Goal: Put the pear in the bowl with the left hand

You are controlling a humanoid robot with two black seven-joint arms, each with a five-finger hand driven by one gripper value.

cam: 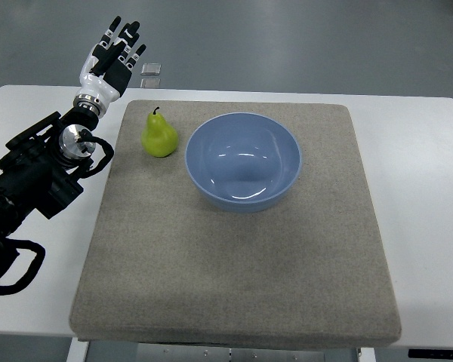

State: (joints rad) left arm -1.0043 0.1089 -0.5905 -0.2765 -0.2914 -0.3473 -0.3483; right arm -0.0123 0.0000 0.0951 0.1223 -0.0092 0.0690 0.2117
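Nearest the camera is just bare mat [234, 271] on a white table [423, 226]; the bowl [243, 161] sits mid-mat, empty, and the pear [159, 136] stands upright just left of it, probably staged for a short hop in; left hand [112, 59] hovers further left and back, fingers straight, holding nothing; grey floor [302, 38] beyond.

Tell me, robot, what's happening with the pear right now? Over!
Left hand open, fingers spread, up past the table edge, holding nothing. Pear upright on the mat, just left of the empty blue bowl. Nothing in the way. Right hand out of view.
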